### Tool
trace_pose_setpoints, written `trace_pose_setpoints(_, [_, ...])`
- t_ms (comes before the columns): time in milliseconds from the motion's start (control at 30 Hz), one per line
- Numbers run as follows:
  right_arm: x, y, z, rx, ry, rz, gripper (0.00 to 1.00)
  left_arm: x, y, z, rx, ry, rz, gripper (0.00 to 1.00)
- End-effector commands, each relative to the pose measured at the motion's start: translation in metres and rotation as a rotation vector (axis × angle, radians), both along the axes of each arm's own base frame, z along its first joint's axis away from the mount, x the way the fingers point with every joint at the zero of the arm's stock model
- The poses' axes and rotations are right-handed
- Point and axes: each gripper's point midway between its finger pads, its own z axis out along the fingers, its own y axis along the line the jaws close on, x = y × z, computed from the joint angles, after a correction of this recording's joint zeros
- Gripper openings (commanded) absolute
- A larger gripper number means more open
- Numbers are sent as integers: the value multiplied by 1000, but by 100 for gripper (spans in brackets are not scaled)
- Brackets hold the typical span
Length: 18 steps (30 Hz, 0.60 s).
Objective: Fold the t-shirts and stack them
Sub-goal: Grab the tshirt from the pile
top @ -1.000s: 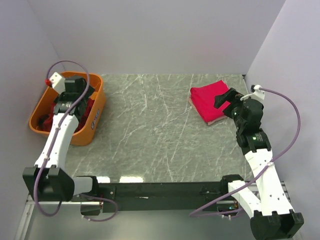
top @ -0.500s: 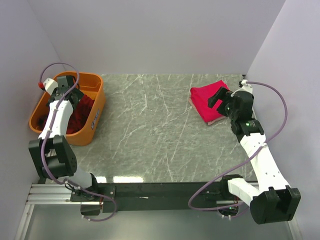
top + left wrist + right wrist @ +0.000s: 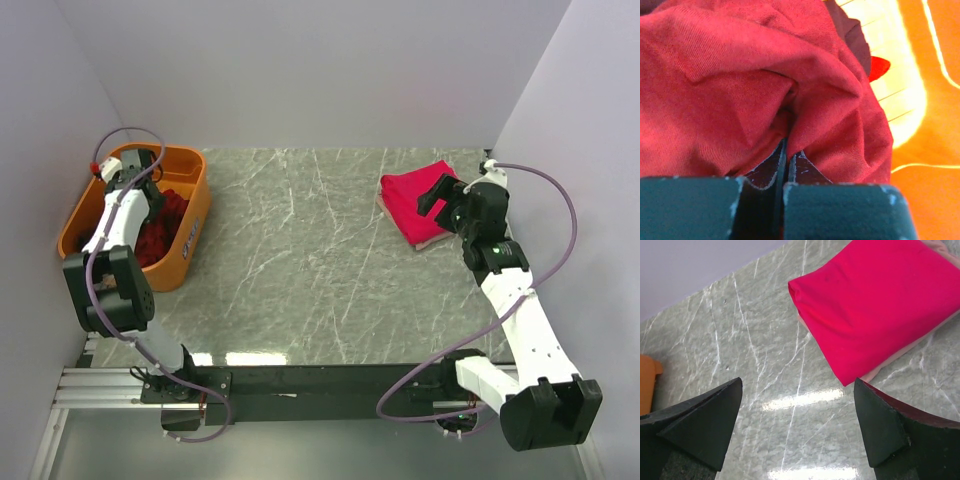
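Note:
A heap of dark maroon t-shirts [image 3: 162, 222] lies in the orange tub [image 3: 188, 243] at the far left. My left gripper [image 3: 148, 188] is down in the tub. In the left wrist view it [image 3: 788, 150] is shut, with a fold of maroon t-shirt [image 3: 740, 75] pinched between the fingertips. A folded crimson-pink t-shirt [image 3: 412, 195] lies at the back right of the table, on a paler layer [image 3: 880, 371]. My right gripper [image 3: 438, 198] hovers at its near-right edge. The right gripper [image 3: 797, 385] is open and empty, and the folded t-shirt [image 3: 875, 305] lies just beyond it.
The tub's bright orange wall [image 3: 930, 150] is close on the right of the left gripper. Grey marble tabletop [image 3: 300, 250] stretches between the tub and the folded shirt. Lilac walls close in the back and both sides.
My left gripper has gone from open to shut on the maroon cloth inside the tub. The right arm reached a little farther back early on, then held still, still open.

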Motion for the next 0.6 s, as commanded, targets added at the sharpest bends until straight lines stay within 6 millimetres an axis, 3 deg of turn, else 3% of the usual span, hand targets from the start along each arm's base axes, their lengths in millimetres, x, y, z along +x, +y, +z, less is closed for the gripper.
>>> trace_pose_setpoints(0, [2,-3,33,-10,-103,-5,97,8,2,55,31,-137,-13,1])
trace_pose_setpoints(133, [0,-2,35,-7,-120,0,97,6,2,114,66,-298,-17,1])
trace_pose_setpoints(200, [0,3,36,-1,-130,29,97,5,3,157,97,-397,-8,1])
trace_pose_setpoints(267, [-2,6,40,8,-147,41,97,3,4,185,118,-444,-15,1])
trace_pose_setpoints(300, [-2,6,40,10,-150,46,97,4,5,215,138,-501,-12,1])
trace_pose_setpoints(433, [-5,5,43,8,-168,39,97,-1,8,275,191,-596,-16,1])
trace_pose_setpoints(567, [-7,4,47,8,-184,37,97,-2,-9,339,235,-748,-133,1])
